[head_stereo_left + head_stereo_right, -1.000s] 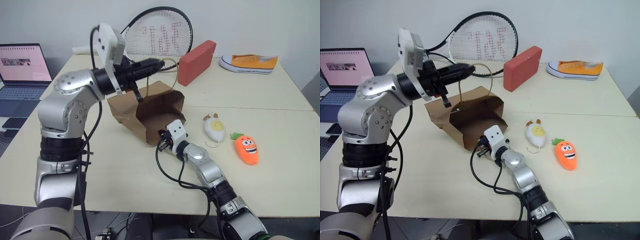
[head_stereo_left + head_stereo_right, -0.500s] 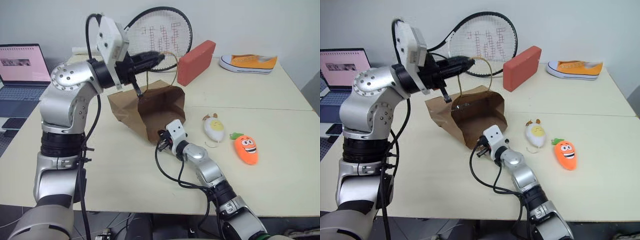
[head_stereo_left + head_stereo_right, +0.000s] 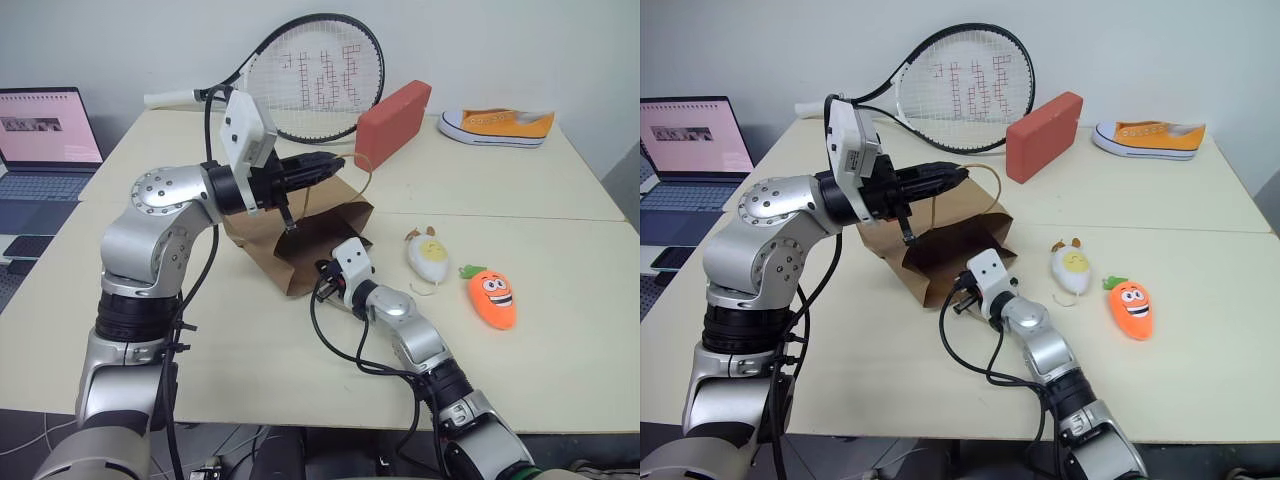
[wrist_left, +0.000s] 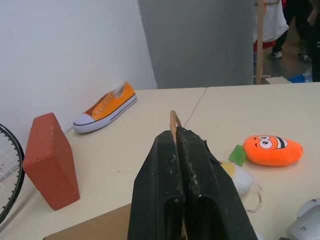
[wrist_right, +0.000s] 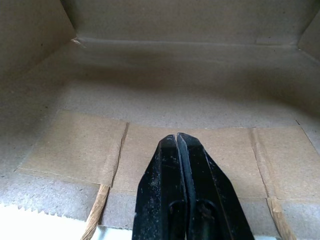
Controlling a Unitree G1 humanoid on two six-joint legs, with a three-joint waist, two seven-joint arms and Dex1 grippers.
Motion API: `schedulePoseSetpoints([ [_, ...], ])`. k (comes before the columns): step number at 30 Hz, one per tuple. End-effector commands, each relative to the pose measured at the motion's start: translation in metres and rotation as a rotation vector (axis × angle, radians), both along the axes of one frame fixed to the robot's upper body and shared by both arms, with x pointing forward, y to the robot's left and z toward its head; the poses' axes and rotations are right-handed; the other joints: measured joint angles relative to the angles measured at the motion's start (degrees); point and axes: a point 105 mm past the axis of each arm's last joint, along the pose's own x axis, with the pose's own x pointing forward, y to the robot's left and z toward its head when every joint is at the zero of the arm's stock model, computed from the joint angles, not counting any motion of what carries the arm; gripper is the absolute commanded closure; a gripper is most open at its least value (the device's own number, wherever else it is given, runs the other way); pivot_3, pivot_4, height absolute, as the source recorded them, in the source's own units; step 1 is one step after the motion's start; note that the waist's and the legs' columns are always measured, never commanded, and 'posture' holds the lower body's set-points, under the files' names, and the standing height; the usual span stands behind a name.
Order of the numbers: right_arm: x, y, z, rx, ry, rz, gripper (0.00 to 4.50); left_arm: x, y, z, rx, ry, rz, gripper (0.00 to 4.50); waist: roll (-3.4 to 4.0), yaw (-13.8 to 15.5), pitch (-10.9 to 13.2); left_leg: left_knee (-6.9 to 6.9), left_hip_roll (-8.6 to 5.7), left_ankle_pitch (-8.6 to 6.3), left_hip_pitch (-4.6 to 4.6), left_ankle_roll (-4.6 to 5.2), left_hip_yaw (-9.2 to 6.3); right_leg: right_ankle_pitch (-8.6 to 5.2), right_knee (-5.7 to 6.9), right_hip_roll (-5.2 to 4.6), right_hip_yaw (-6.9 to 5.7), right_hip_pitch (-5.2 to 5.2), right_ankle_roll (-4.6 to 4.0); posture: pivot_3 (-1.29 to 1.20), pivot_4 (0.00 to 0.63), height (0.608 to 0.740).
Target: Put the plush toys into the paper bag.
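Left tool clamped on bag handle

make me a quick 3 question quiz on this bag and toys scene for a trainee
1. True or false: the carrot plush already lies inside the paper bag.
2. What is the left gripper shut on? A) the bag's handle B) the racket C) the red block
3. Which thing lies nearest the sneaker?

Key: 1. False; it lies on the table beside the egg plush. 2. A. 3. The red block.
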Motion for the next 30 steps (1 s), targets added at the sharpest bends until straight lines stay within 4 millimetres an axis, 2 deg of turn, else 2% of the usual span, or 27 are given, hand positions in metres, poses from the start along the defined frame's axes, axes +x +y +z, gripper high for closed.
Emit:
schedulePoseSetpoints([
  [1, -0.002, -0.006, -0.005, -0.003, 0.028, -0.012, 4.47, -0.010, -0.003, 0.009, -0.005, -0.038, -0.032, 4.50, 0.00, 0.0, 0.0, 0.00, 0.00, 0.00, -0.02, 0.00, 0.00, 0.00, -0.01, 0.00, 0.00, -0.02, 0.00, 0.00, 0.150, 0.740],
  [12, -0.008, -0.019, 0.019, 0.066, 0.001, -0.020, 4.47, -0.015, -0.009, 0.005, 0.003, -0.017, -0.057, 4.50, 0.01, 0.2, 0.0, 0.00, 0.00, 0.00, -0.14, 0.00, -0.01, -0.01, -0.02, 0.00, -0.01, -0.11, -0.02, 0.00, 0.150, 0.740],
  [15, -0.015, -0.022, 0.033, 0.050, -0.027, 0.047, 3.92, -0.013, -0.009, 0.000, 0.014, -0.013, -0.049, 4.50, 0.03, 0.1, 0.0, 0.00, 0.00, 0.00, -0.23, 0.00, 0.00, -0.01, 0.01, 0.00, -0.01, -0.23, -0.01, 0.00, 0.150, 0.740],
  [21, -0.028, -0.042, 0.065, -0.004, -0.097, 0.133, 1.79, -0.014, -0.014, -0.004, 0.012, 0.000, -0.068, 4.50, 0.04, 0.2, 0.0, 0.00, 0.00, 0.00, -0.31, 0.00, -0.01, 0.00, -0.01, 0.01, -0.02, -0.28, -0.01, 0.00, 0.150, 0.740],
  [26, -0.041, -0.075, 0.091, -0.050, -0.136, 0.166, 0.03, -0.014, -0.016, -0.006, 0.007, 0.008, -0.080, 4.50, 0.06, 0.5, 0.1, 0.01, 0.00, 0.00, -0.35, 0.00, -0.01, -0.01, -0.02, 0.00, -0.03, -0.29, -0.01, 0.00, 0.150, 0.740],
  [30, -0.046, -0.113, 0.106, -0.102, -0.154, 0.126, 0.03, -0.016, -0.017, -0.010, 0.006, 0.022, -0.092, 4.50, 0.06, 0.5, 0.1, 0.02, 0.00, 0.00, -0.38, 0.00, -0.02, -0.01, -0.06, 0.00, -0.05, -0.30, -0.01, 0.00, 0.150, 0.740],
])
